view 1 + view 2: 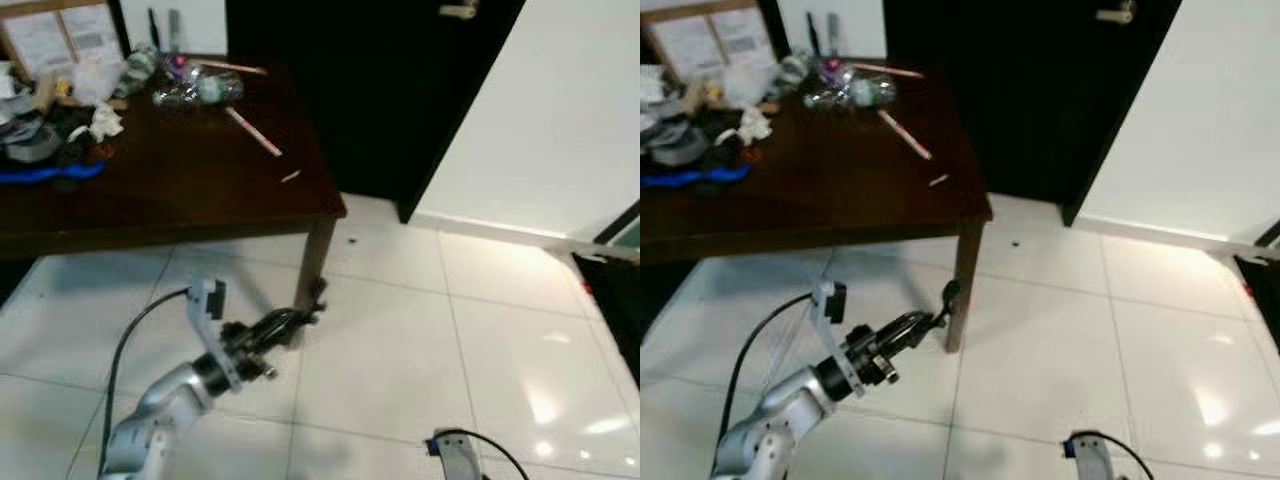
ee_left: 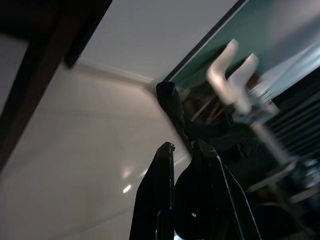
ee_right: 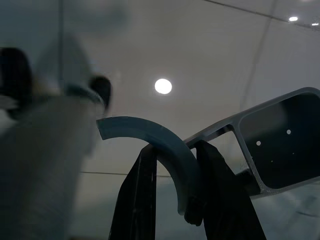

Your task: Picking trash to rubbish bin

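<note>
Your right gripper is clamped on a curved blue-grey plastic strip over the glossy white tiled floor, while your left gripper pinches a small black scrap beside the dark wooden table's leg.
</note>
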{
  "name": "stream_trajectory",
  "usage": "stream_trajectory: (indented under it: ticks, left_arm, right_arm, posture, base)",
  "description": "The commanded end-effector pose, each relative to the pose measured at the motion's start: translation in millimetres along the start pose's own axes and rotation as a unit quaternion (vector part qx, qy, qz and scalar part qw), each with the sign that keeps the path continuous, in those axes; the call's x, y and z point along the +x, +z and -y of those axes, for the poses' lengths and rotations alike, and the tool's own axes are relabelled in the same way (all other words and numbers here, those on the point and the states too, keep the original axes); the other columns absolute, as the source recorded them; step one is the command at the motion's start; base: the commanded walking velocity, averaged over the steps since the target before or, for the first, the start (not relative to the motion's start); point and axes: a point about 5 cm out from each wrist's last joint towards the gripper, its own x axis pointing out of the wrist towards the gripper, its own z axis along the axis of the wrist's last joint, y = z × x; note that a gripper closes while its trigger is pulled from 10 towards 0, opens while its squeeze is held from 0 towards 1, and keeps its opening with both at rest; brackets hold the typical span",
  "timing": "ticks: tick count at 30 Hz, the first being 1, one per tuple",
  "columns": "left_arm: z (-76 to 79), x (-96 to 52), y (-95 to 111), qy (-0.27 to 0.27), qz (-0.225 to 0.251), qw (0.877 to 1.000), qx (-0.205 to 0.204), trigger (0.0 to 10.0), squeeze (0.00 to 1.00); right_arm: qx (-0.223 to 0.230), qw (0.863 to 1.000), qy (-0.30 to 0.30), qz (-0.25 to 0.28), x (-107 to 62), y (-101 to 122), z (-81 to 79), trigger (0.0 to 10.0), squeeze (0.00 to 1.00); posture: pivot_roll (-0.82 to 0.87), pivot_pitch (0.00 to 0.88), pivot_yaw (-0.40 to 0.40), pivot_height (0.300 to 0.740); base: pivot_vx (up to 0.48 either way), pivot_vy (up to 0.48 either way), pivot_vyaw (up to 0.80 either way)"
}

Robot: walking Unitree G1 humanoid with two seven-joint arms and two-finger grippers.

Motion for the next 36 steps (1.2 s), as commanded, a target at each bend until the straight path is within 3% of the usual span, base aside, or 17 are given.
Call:
stream_trajectory:
  ticks: [1,4,6,7,14,16,17,19,20,22,23,24,33,34,36]
  left_arm:
    - [-7.5,-3.6,-8,0.023,-0.019,1.000,0.009,10.0,0.00]
    - [-14.0,-7.0,-12,0.045,-0.028,0.998,0.016,10.0,0.00]
    - [-26.4,-13.3,-18,0.088,-0.042,0.995,0.028,10.0,0.00]
    - [-47.9,-26.3,-26,0.167,-0.061,0.984,0.030,10.0,0.00]
    - [-72.2,-48.4,-34,0.261,-0.064,0.963,0.025,10.0,0.00]
    - [-88.5,-69.5,-42,0.339,-0.068,0.938,0.018,10.0,0.00]
    - [-88.5,-69.5,-42,0.339,-0.068,0.938,0.018,10.0,0.00]
    - [-97.1,-89.8,-51,0.391,-0.074,0.918,0.002,10.0,0.00]
    - [-97.1,-89.8,-51,0.391,-0.074,0.918,0.002,10.0,0.00]
    - [-101.9,-117.5,-72,0.446,-0.101,0.889,-0.017,10.0,0.00]
    - [-101.9,-117.5,-72,0.446,-0.101,0.889,-0.017,10.0,0.00]
    - [-102.0,-124.0,-77,0.460,-0.106,0.881,-0.023,10.0,0.00]
    - [-91.2,-177.4,-118,0.590,-0.117,0.792,-0.104,10.0,0.00]
    - [-91.2,-177.4,-118,0.590,-0.117,0.792,-0.104,10.0,0.00]
    - [-86.7,-185.2,-127,0.606,-0.125,0.777,-0.114,10.0,0.00]
  right_arm:
    - [0.007,1.000,-0.007,-0.023,-1.3,-14,6.1,10.0,0.00]
    - [0.007,1.000,-0.007,-0.023,-1.4,-15,6.1,10.0,0.00]
    - [0.008,1.000,-0.006,-0.023,-1.4,-15,6.2,10.0,0.00]
    - [0.007,1.000,-0.006,-0.024,-1.4,-15,6.2,10.0,0.00]
    - [0.007,1.000,-0.006,-0.025,-1.4,-15,6.3,10.0,0.00]
    - [0.008,1.000,-0.008,-0.026,-1.4,-15,6.7,10.0,0.00]
    - [0.008,1.000,-0.008,-0.026,-1.4,-15,6.7,10.0,0.00]
    - [0.010,1.000,-0.009,-0.027,-1.5,-15,7.2,10.0,0.00]
    - [0.010,1.000,-0.009,-0.027,-1.5,-15,7.2,10.0,0.00]
    - [0.011,0.999,-0.011,-0.028,-1.6,-16,7.5,10.0,0.00]
    - [0.011,0.999,-0.011,-0.028,-1.6,-16,7.5,10.0,0.00]
    - [0.011,0.999,-0.011,-0.029,-1.6,-16,7.5,10.0,0.00]
    - [0.013,0.999,-0.013,-0.029,-1.7,-18,7.9,10.0,0.00]
    - [0.013,0.999,-0.013,-0.029,-1.7,-18,7.9,10.0,0.00]
    - [0.013,0.999,-0.013,-0.028,-1.7,-17,8.2,10.0,0.00]
  posture:
    - [0.21,0.129,-0.075,0.740]
    - [0.21,0.128,-0.076,0.740]
    - [0.21,0.128,-0.076,0.740]
    - [0.21,0.128,-0.076,0.740]
    - [0.21,0.127,-0.078,0.740]
    - [0.20,0.126,-0.076,0.740]
    - [0.20,0.126,-0.076,0.740]
    - [0.20,0.127,-0.074,0.740]
    - [0.20,0.127,-0.074,0.740]
    - [0.20,0.128,-0.076,0.740]
    - [0.20,0.128,-0.076,0.740]
    - [0.20,0.128,-0.076,0.740]
    - [0.20,0.122,-0.077,0.740]
    - [0.20,0.122,-0.077,0.740]
    - [0.20,0.122,-0.077,0.740]
  base:
    - [0.000,0.000,-0.79]
    - [0.000,0.000,-0.79]
    - [0.000,0.000,-0.79]
    - [0.000,0.000,-0.79]
    - [0.000,0.000,-0.79]
    - [0.000,0.000,-0.79]
    - [0.000,0.000,-0.79]
    - [0.000,0.000,-0.79]
    - [0.000,0.000,-0.79]
    - [0.000,0.000,-0.79]
    - [0.000,0.000,-0.79]
    - [0.000,0.000,-0.79]
    - [0.000,0.000,-0.79]
    - [0.000,0.000,-0.79]
    - [0.000,0.000,-0.79]
